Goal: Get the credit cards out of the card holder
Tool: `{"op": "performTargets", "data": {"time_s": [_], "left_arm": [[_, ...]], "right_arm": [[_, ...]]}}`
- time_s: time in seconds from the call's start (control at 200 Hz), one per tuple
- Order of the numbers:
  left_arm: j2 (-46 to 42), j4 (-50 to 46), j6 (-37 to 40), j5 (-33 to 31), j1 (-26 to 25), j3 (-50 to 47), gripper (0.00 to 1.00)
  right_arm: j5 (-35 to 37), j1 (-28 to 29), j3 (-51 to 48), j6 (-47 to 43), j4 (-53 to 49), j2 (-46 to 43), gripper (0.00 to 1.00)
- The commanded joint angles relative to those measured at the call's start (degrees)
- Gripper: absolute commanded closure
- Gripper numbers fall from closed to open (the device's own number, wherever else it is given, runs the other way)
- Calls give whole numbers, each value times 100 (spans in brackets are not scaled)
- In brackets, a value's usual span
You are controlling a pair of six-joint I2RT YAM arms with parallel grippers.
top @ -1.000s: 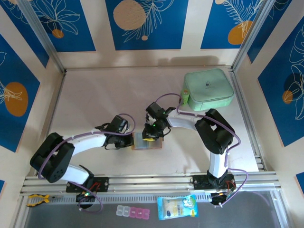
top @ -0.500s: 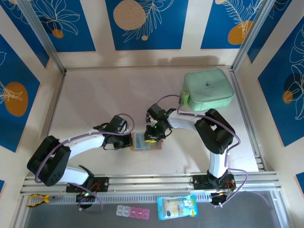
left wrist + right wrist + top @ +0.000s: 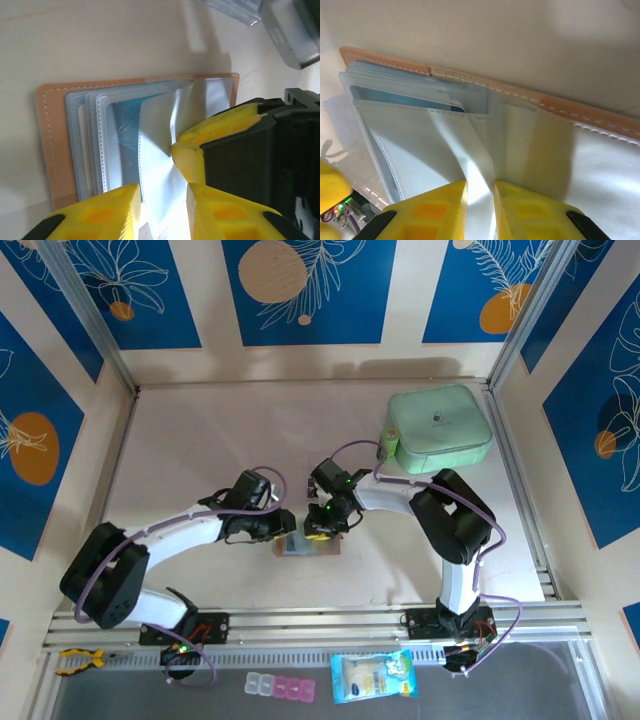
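Observation:
The tan card holder [image 3: 303,547] lies open on the table between both grippers, its clear sleeves fanned out [image 3: 45,145] [image 3: 485,82]. A blue credit card [image 3: 125,150] shows inside one sleeve, its top edge [image 3: 405,96] peeking out in the right wrist view. My right gripper [image 3: 318,530] [image 3: 480,187] is part open around a clear sleeve [image 3: 475,170]. My left gripper [image 3: 283,530] [image 3: 162,192] is open at the holder's left side, with a pale lifted sleeve [image 3: 160,165] lying loose between its fingers. A yellow finger [image 3: 210,135] of the right gripper stands just beyond.
A mint-green zip case [image 3: 438,428] sits at the back right. Pill boxes [image 3: 280,686] and a blue packet [image 3: 372,677] lie on the front ledge below the arm bases. Metal rails line both sides of the table.
My left gripper has risen a little at the card holder and its jaws have parted. The right gripper has stayed in place at the sleeve.

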Motion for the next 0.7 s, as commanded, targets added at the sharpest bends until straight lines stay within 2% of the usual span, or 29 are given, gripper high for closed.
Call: {"op": "performTargets", "data": {"time_s": [0.0,0.155,0.485,0.695], "left_arm": [[221,339,-157,294,27,99,68],[451,478,-212,326,13,103,67],[565,600,-279,366,-18,168,76],[576,552,-320,367,-60,363,75]], "right_arm": [[18,-34,-172,-68,-73,-127,78],[-3,-48,-209,-59,-47,-156,78],[39,-90,-288,-51,-11,-525,78],[144,-181,-313,-128,-192,-892,78]]}}
